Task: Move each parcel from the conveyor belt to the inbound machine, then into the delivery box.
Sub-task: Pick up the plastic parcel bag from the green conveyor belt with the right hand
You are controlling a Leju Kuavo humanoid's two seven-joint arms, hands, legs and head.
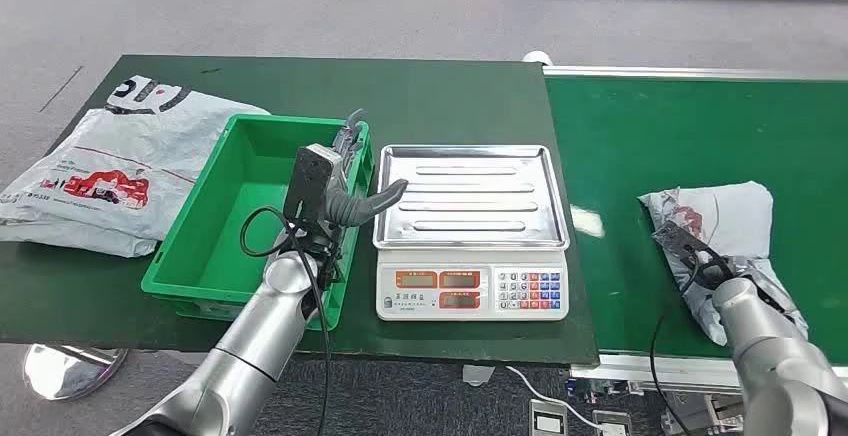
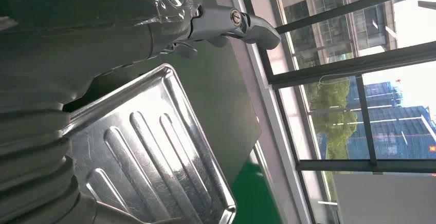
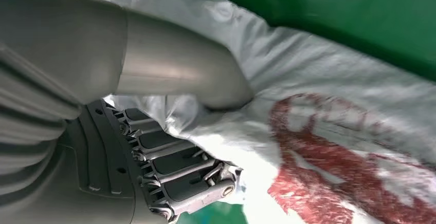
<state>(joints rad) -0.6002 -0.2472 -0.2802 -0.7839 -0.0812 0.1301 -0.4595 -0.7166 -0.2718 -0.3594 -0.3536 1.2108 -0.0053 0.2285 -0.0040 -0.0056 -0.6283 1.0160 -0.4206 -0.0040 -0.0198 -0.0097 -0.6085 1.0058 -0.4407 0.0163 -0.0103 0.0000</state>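
Spanning grey carpet: dark table [image 1: 450, 96] w/ green conveyor belt [image 1: 690, 126] beside.

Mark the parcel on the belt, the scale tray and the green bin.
parcel [image 1: 735, 218], head view, grey top face beyond the hand.
scale tray [image 1: 470, 196], head view, ribbed steel centre.
green bin [image 1: 240, 191], head view, bare floor.

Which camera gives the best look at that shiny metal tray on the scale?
The head view: it shows the whole metal tray, bare, atop the scale. The left wrist view shows part of it close up, ribs and rim, beside the left hand. The right wrist view looks at a parcel.
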